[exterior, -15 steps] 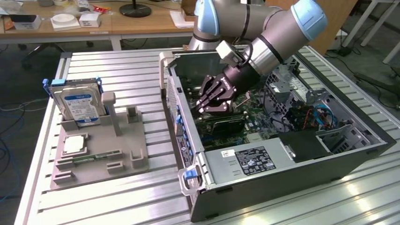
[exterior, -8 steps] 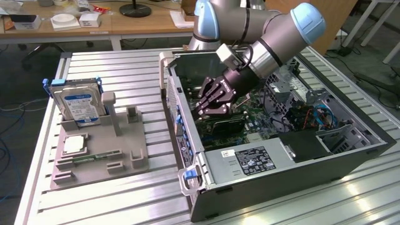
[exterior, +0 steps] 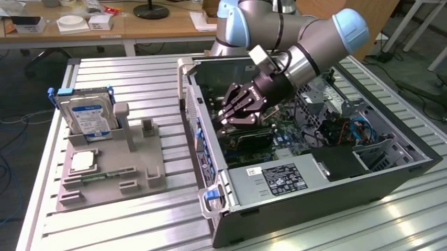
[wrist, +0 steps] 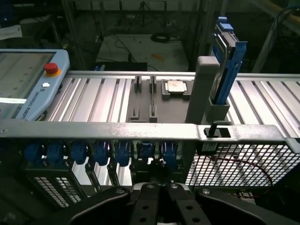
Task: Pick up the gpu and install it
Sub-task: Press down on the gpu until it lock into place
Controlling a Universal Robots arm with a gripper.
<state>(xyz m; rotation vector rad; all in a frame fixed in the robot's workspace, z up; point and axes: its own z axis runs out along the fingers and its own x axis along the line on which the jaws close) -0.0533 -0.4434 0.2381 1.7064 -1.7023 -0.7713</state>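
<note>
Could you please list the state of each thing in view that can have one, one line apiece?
Gripper: shut, inside the open computer case, above the motherboard.
Computer case: lying on its side, side panel off, interior exposed.
Hard drive: standing upright in its slot on the gray holder tray.
Holder tray: flat on the table, the slot beside the hard drive empty.
Processor chip: lying flat in its recess on the tray.
Gpu: on the motherboard inside the case, below the gripper.
</note>
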